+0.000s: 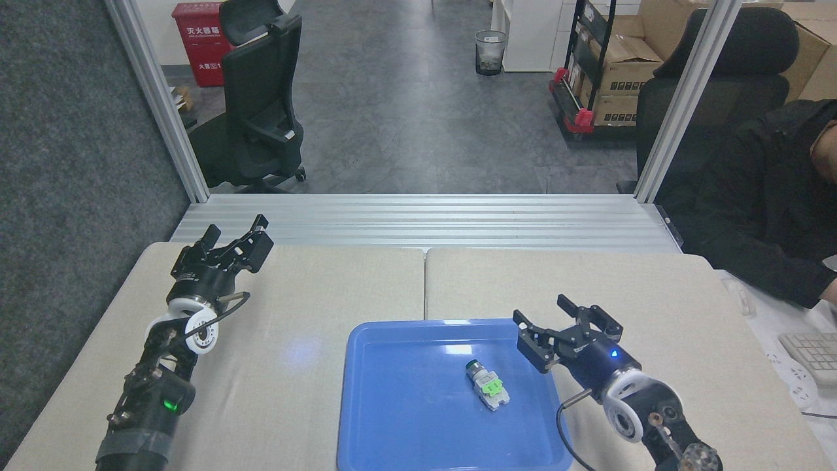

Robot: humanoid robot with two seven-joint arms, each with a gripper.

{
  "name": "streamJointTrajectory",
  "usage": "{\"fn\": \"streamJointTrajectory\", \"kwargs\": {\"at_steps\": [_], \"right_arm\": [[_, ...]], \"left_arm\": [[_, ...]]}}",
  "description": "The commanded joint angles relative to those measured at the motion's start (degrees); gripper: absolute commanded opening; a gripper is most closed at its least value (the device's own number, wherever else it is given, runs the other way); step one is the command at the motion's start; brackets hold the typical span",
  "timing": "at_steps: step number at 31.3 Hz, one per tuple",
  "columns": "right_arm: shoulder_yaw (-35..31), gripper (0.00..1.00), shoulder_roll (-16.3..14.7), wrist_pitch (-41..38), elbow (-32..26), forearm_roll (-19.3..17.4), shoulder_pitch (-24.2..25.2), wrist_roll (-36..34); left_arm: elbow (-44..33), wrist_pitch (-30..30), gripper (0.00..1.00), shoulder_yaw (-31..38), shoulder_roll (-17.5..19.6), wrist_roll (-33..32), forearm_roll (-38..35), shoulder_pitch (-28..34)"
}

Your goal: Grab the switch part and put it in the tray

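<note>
— Switch part [486, 384] is lying flat on the floor of the blue tray [392, 418], right of the middle, dark metal end pointing away from us and the green clip facing up. Nothing is touching it.

— So who's got hold of it?

— Nobody. The right gripper [563, 322] hangs over the tray's far right corner, jaws spread wide with nothing between them, clear of the part. I'd judge the placing is done, since the part rests well inside the raised rim and can't slide off onto the counter [654, 294].

— And the other arm?

— The left gripper [233, 241] sits over at the far left of the counter, well apart from the tray. Its jaws look parted and hold nothing. My guess is it's parked there to keep out of the way; the tray lies nearer the right arm.

— Anything written on the part?

— Too small to tell from here. The only writing I can make out is on the red box [199, 42] out on the floor behind the office chair [261, 98], white characters on its face, but I can't read them with any certainty. The cardboard boxes [621, 72] on the cart have printing too, also too small.
</note>
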Motion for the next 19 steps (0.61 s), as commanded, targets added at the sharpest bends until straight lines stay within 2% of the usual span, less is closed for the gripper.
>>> {"fn": "streamJointTrajectory", "kwargs": {"at_steps": [1, 9, 19], "right_arm": [[-17.6, 0.96, -0.6, 0.5, 7.0, -0.8, -7.8, -0.3], [-18.0, 0.98, -3.8, 0.6, 15.1, -0.8, -7.5, -4.2], [-18.1, 0.98, -5.9, 0.5, 16.3, -1.2, -6.0, -6.7]], "left_arm": [[0.0, 0.0, 1.0, -1.3, 0.0, 0.0, 0.0, 0.0], [0.0, 0.0, 1.0, -1.3, 0.0, 0.0, 0.0, 0.0], [0.0, 0.0, 1.0, -1.3, 0.0, 0.1, 0.0, 0.0]]}}
